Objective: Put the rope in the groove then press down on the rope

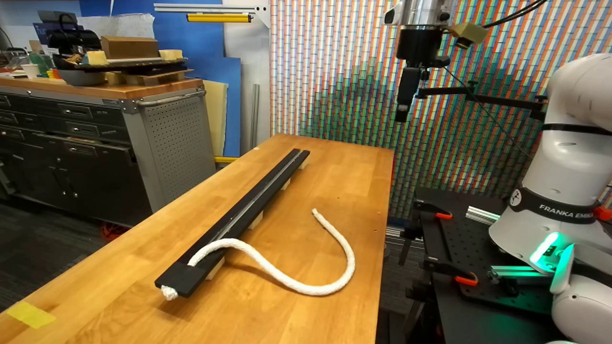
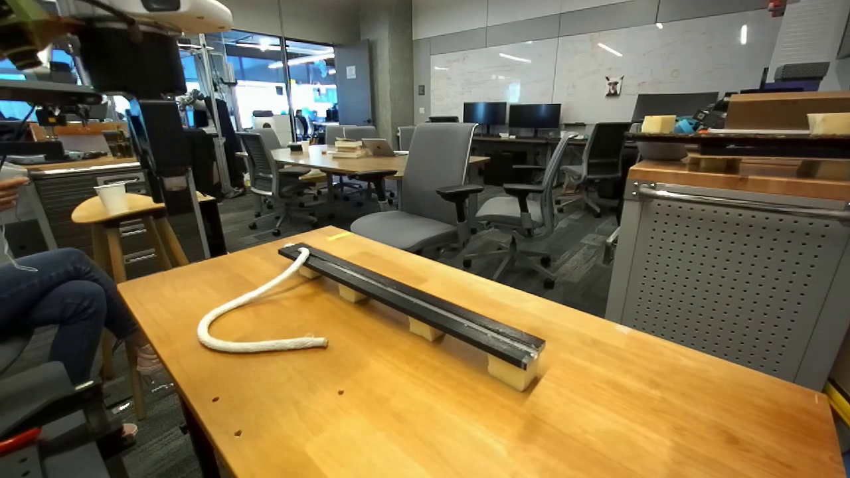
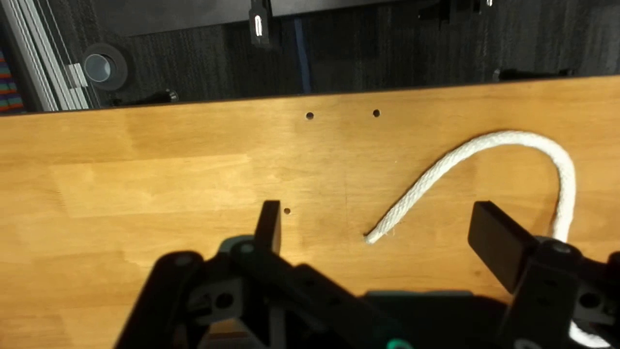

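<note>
The gripper (image 3: pixel 375 215) is spread wide, nothing held, above the tabletop (image 1: pixel 356 184), where the rope (image 1: pixel 306 288) is curved, one end on the bar (image 1: pixel 235 212). The loose end (image 3: pixel 374 236) is best pinched squarely, then guided straight along the groove (image 1: pixel 260 195) (pressing is left for later).
</note>
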`<action>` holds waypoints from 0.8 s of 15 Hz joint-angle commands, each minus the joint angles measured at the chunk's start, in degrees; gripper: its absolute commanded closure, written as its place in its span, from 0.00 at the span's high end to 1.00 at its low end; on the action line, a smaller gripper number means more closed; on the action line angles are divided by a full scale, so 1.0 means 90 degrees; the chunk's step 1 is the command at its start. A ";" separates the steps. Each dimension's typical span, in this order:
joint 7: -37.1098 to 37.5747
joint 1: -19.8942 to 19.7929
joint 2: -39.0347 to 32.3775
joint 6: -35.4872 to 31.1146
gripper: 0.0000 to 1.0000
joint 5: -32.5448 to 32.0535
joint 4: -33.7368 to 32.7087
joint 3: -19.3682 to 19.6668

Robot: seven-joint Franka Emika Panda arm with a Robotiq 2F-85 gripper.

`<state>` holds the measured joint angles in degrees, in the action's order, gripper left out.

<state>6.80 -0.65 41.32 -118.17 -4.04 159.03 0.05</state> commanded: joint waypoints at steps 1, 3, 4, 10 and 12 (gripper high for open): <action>0.0998 -0.0265 -0.0977 -0.0550 1.00 0.0070 -0.0315 -0.0448; 0.1429 -0.0317 -0.1426 -0.0786 1.00 0.0086 -0.0427 -0.0550; 0.1610 -0.0330 -0.1650 -0.0880 1.00 0.0117 -0.0499 -0.0567; 0.2565 -0.0255 -0.2929 -0.1760 1.00 0.0484 -0.1080 -0.0557; 0.2788 -0.0190 -0.3360 -0.2063 1.00 0.0677 -0.1336 -0.0587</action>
<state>28.45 -2.59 17.56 -133.70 -0.76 151.84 -4.18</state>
